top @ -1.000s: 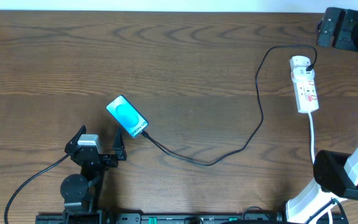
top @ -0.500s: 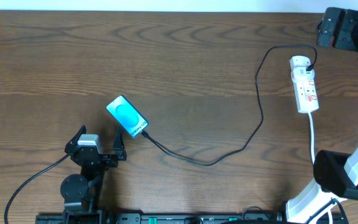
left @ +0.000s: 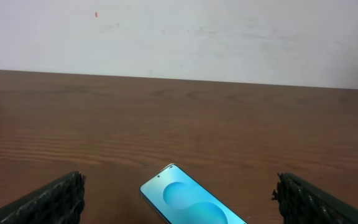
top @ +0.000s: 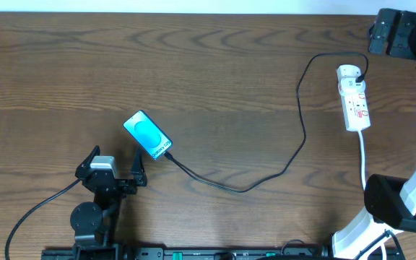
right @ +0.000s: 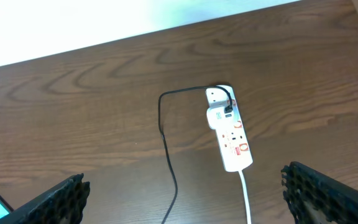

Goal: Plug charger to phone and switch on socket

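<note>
Two robot arms work at a brown wooden table [top: 215, 65]. The left gripper [top: 113, 167] is held well above the table near the front edge. Its two fingers are spread wide and hold nothing. The phone [top: 148, 135] lies flat just past those fingers, close but not touching. It is turned at a slant, and its bright blue-green screen faces up.

The charger [top: 295, 152] is a thin black cable. One end meets the lower right end of the phone. From there it curls across the table, goes up, and bends over to the socket [top: 354, 98]. Its black plug sits in the far end of the socket.

The socket is a white power strip with small red marks, lying on the right side of the table. A thick white cord [top: 363, 155] runs from its near end toward the front edge. The pictures are too small to tell if its switch is on.

The right gripper [right: 188, 202] is up above the table, well apart from the socket. Its fingers are spread wide too, with nothing pinched.
</note>
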